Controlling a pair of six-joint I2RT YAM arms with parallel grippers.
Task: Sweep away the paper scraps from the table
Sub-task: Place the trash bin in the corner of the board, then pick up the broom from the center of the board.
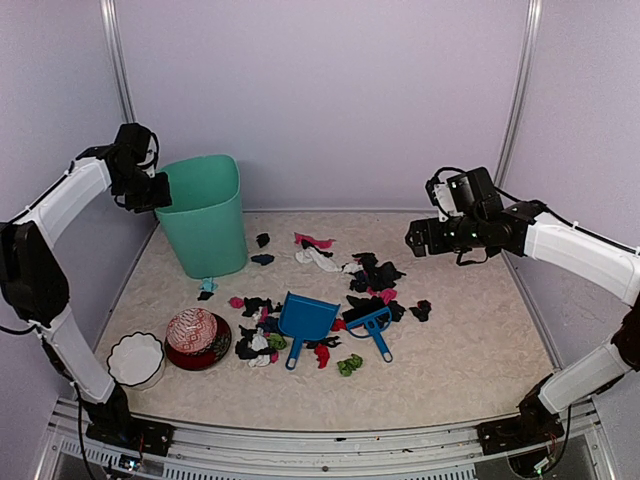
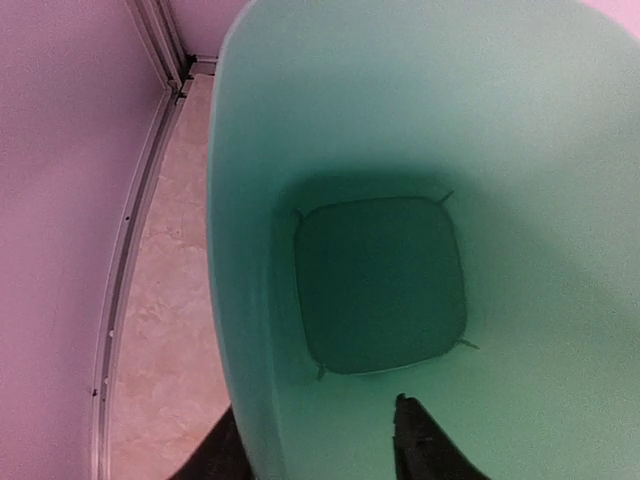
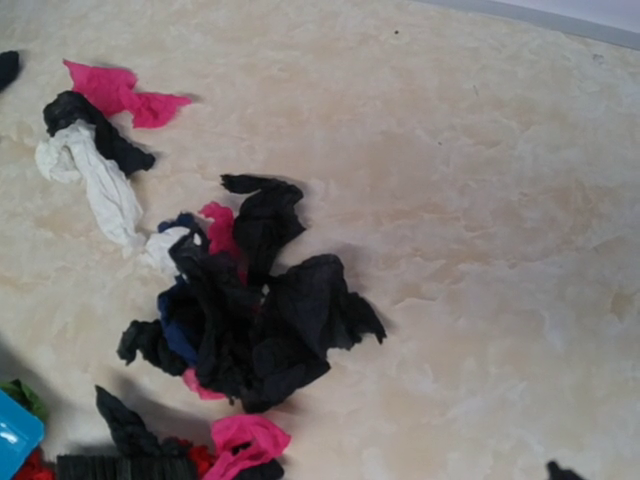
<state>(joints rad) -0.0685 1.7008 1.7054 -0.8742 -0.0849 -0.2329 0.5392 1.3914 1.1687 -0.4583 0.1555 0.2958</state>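
From above, the paper scraps (image 1: 375, 272) are seen strewn mid-table (image 1: 470, 340) around a blue dustpan (image 1: 305, 315) and brush (image 1: 372, 322). The left gripper (image 1: 150, 190) is set at a green bin's (image 1: 205, 225) nine o'clock rim. The right gripper (image 1: 418, 238) is hung wide and empty at three o'clock.

At the left wrist, the bin wall is straddled by fingers (image 2: 420, 450) held apart, apparently unclamped.

At the right wrist, scraps and a corner of the blue dustpan are shown.

scraps: I see paper scraps (image 1: 370, 285), small, crumpled, mostly black plus pink, white, green, red | pose: loose, scattered mid-table, densest heap right of centre, a few strays farther back | table (image 1: 470, 350): flat beige, faint marbling
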